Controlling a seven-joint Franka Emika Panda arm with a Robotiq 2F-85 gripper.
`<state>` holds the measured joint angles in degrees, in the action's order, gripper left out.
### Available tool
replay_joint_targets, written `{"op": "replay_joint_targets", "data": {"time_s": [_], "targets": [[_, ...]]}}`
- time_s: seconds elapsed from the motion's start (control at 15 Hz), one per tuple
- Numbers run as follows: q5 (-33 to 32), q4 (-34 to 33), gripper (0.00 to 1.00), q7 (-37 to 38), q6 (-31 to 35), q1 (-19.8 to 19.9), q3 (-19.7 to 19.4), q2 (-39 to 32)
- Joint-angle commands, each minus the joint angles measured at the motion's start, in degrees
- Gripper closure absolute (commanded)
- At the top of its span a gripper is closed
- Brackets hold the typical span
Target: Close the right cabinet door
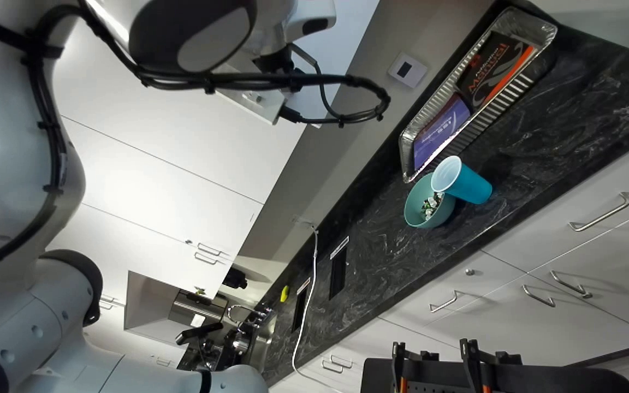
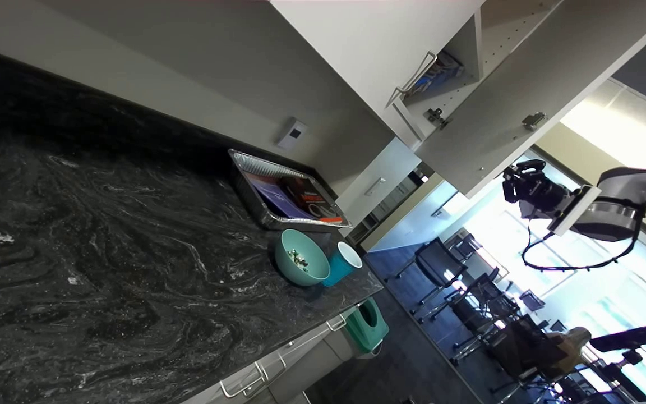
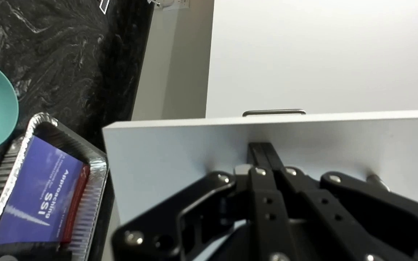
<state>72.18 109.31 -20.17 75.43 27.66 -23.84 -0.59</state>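
Tool (image 3: 261, 145) nr R cab. door (image 3: 305, 146), long axis horiz. (wrist).

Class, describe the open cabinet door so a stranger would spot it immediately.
Find the dark countertop, then the white cabinet above it. The open door is a large plain slab; unlike the shut neighbouring door, it juts outward.
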Motion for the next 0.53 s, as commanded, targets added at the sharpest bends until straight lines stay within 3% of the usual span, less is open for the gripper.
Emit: {"op": "replay_joint_targets", "data": {"time_s": [0.0, 0.47], "targets": [[2.4, 8.54, 1.0, -4.53, 13.9, -4.43, 2.8, 7.4], [15.36, 17.05, 1.0, -16.42, 38.77, -12.52, 11.44, 12.84]]}}
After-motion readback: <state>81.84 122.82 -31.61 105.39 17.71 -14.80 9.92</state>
